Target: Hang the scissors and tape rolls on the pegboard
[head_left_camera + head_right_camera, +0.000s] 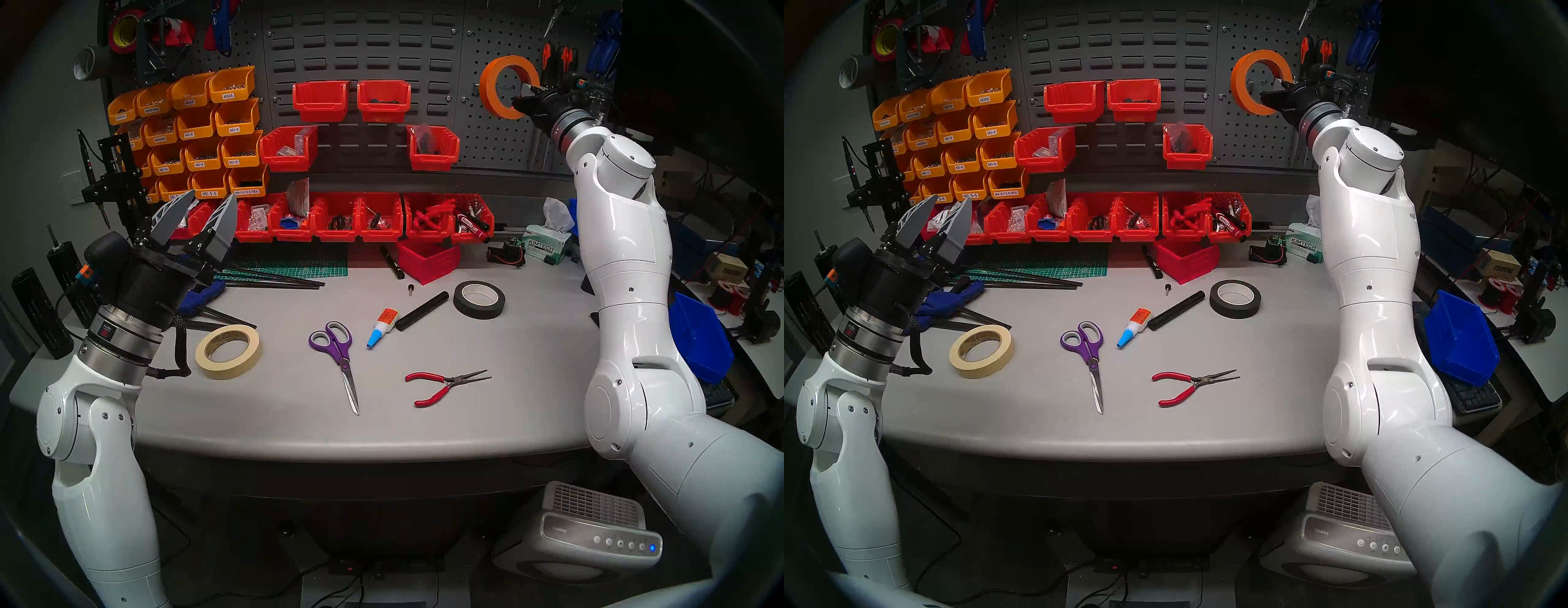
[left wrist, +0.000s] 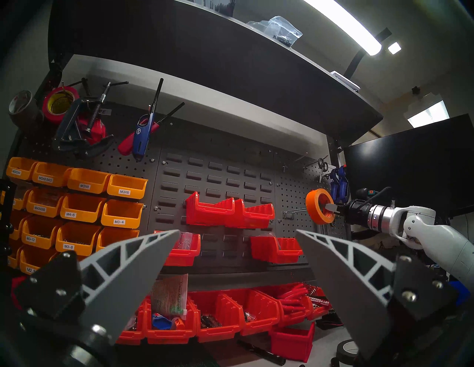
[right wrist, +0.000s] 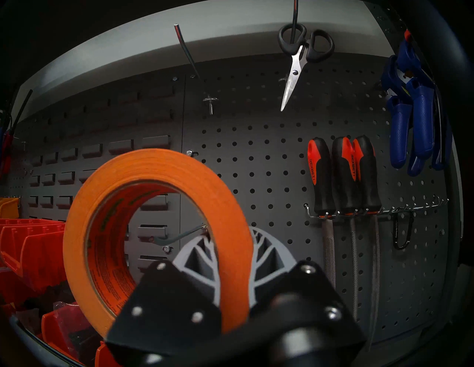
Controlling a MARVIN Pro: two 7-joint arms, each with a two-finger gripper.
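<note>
The right gripper (image 1: 522, 98) is holding up the wide bright orange tape roll (image 1: 497, 87) close to the dark grey pegboard with little round holes (image 3: 269, 164).

Its jaws pinch the ring's wall, one finger inside the hole. The roll looks light and stiff, so that is probably a good place to hold. A thin metal hook (image 3: 179, 237) shows through the hole. The left gripper (image 1: 196, 223) is wide open, holding nothing.

The tape roll (image 1: 509, 87) is bright orange, and the other tape roll (image 1: 228, 351) is cream. The scissors (image 1: 339, 361) have purple handles. The pegboard (image 1: 479, 140) is dark grey with little round holes.
</note>
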